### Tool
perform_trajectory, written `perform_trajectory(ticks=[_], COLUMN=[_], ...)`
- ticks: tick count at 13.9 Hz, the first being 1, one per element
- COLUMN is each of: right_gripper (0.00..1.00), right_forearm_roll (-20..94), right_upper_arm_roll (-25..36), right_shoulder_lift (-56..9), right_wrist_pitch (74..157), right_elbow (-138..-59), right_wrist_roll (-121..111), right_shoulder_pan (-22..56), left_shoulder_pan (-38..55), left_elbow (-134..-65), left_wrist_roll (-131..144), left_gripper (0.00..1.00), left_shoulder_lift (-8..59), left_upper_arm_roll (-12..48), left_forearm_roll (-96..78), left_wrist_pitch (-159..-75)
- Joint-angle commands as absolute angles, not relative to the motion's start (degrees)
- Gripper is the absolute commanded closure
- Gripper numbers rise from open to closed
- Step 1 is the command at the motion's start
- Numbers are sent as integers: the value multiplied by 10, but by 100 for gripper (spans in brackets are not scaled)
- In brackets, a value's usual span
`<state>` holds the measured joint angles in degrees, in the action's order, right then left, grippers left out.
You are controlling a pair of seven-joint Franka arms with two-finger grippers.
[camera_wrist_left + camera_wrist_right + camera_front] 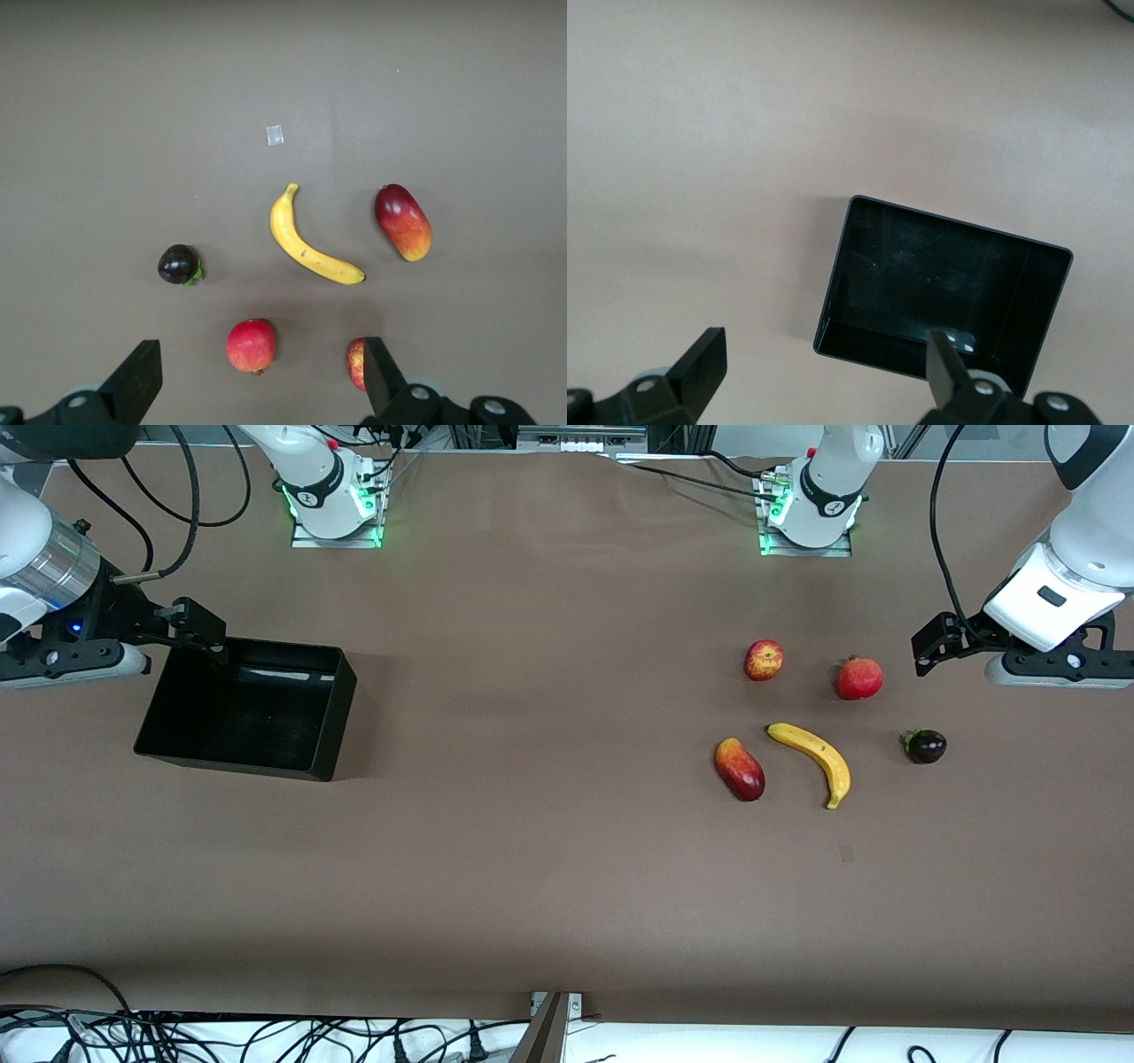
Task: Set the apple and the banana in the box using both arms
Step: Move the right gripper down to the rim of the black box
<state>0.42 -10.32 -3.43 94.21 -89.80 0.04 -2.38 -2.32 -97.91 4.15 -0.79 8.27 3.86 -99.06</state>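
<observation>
Apple [763, 660] lies on the brown table [532, 850] toward the left arm's end, farther from the front camera than the other task fruit. Banana [816, 759] lies nearer the front camera than the apple, curved, apart from everything around it.

Neighbours: a pomegranate [859, 678] sits beside the apple, toward the left arm's end, with a gap between them. A red-yellow mango [740, 769] lies just beside the banana toward the right arm's end, not touching it. A small dark purple fruit with a green stem [925, 746] rests beside the banana toward the left arm's end, well apart from it. A small pale square mark [847, 855] on the table is nearer the front camera than the banana. Nothing lies on top of the apple or banana; both are reachable from above.

Box [252, 708] stands toward the right arm's end of the table, well apart from the fruit group. Its interior shows bare black floor and glossy walls, with no fruit in it.

Left tool [930, 646] hangs over the table at the left arm's end, near the pomegranate, fingers spread wide and gripping nothing; its wrist view looks down on all five fruits. Right tool [199, 627] hangs over the box's edge at the right arm's end, fingers likewise spread, gripping nothing.
</observation>
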Motion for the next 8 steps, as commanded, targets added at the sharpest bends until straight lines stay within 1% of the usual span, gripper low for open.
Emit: perform_trajectory(ticks=[1,8], right_gripper=[0,0], right_forearm_roll=[14,14], right_upper_arm_roll=[-105,-105], right_shoulder_lift=[-29,-33], right_wrist_pitch=[954,957], right_elbow=[-902,-899], right_wrist_roll=[4,4], right_shoulder_pan=[-28,-28], left_shoulder_pan=[-25,-25], left_elbow=[-979,-979], left_wrist_roll=[46,45], left_gripper=[0,0], left_shoulder_lift=[-11,-11], left_upper_arm_roll=[83,83], left_forearm_roll=[39,39], left_wrist_pitch=[-986,-985])
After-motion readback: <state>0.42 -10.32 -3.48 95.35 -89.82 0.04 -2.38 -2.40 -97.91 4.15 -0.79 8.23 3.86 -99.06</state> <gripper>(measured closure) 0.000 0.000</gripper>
